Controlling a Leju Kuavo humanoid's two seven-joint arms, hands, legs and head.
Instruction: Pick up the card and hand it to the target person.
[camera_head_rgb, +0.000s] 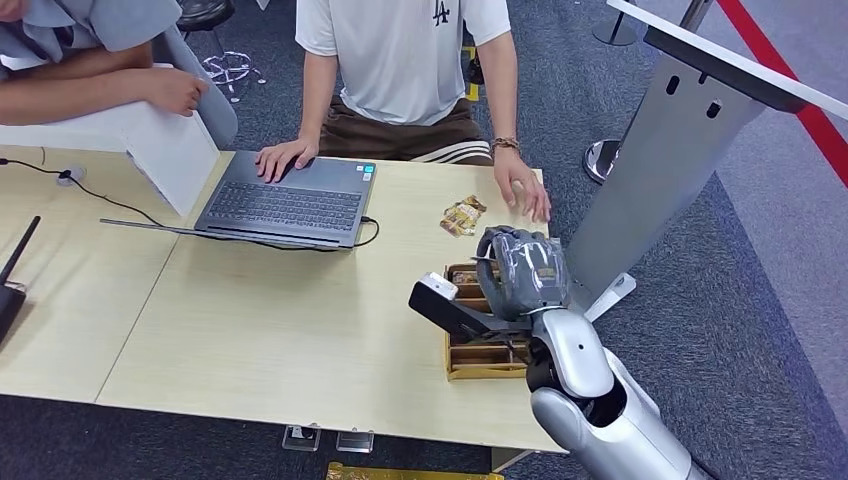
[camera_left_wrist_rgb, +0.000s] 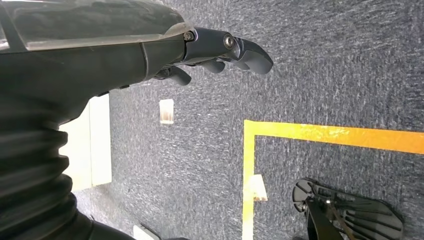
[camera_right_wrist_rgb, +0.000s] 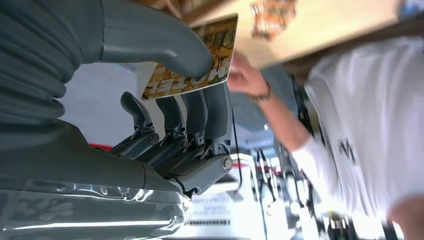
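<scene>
Here, your right hand (camera_head_rgb: 522, 270) hangs above the wooden tray (camera_head_rgb: 470, 362) near the table's right edge, and in the right wrist view the thick thumb presses a card (camera_right_wrist_rgb: 195, 57) against the darker fingers (camera_right_wrist_rgb: 200, 112), so the card is pinched firmly, clear of the tray. Look at that card: it carries a busy brown and yellow print, and its far corner points toward the person in the white T-shirt (camera_head_rgb: 405, 55) seated across the table (camera_head_rgb: 250, 320). That person's hand (camera_head_rgb: 525, 190) lies flat on the tabletop just beyond your right hand, with a bracelet at the wrist. A second printed card (camera_head_rgb: 463, 216) lies on the table between that hand and the tray. The person's other hand rests on an open grey laptop (camera_head_rgb: 290, 200), whose cable runs off to the left. Another person's arm (camera_head_rgb: 100, 90) leans in at the far left corner over a white box (camera_head_rgb: 165, 150). Your left hand (camera_left_wrist_rgb: 220, 52) hangs over grey carpet beside a yellow floor line (camera_left_wrist_rgb: 320, 132), its fingers loosely apart and holding nothing.
</scene>
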